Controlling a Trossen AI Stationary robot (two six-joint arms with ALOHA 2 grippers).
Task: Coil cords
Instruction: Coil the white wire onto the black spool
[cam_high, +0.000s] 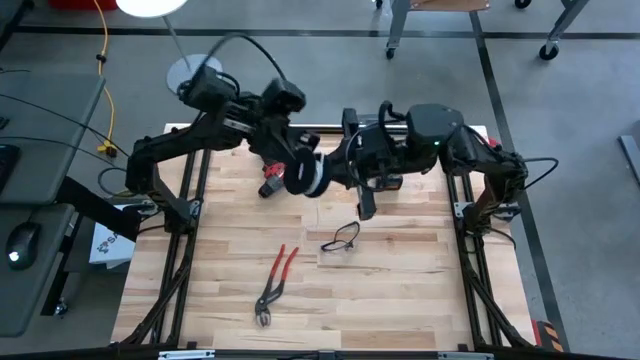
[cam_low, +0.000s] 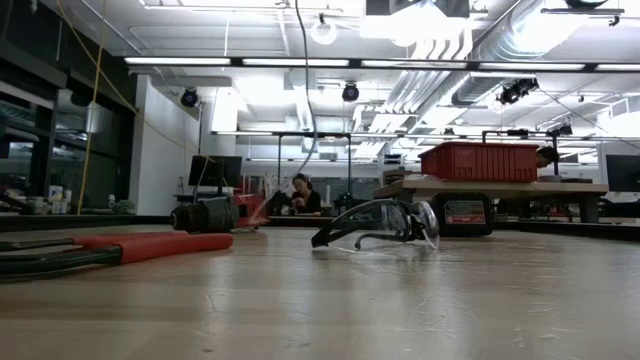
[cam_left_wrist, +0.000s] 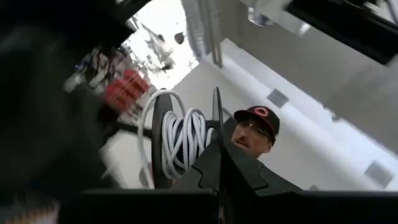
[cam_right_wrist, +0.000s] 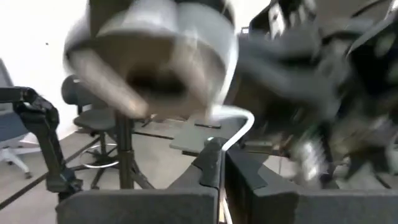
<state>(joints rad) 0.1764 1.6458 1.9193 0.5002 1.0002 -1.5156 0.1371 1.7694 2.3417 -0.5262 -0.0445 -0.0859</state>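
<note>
In the right wrist view the spool (cam_right_wrist: 155, 56) at upper left is a blur. In the high view the arms partly hide the drill, and the pliers (cam_low: 110, 250) run off the low view's left edge.

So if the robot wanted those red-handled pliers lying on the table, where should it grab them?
Probably from straight above, closing the end effector across the two red handles just behind the pivot, where they run close together. The pliers lie flat on the table, so a sideways approach could not get under them, and the handles splay wider toward their free ends.
</note>
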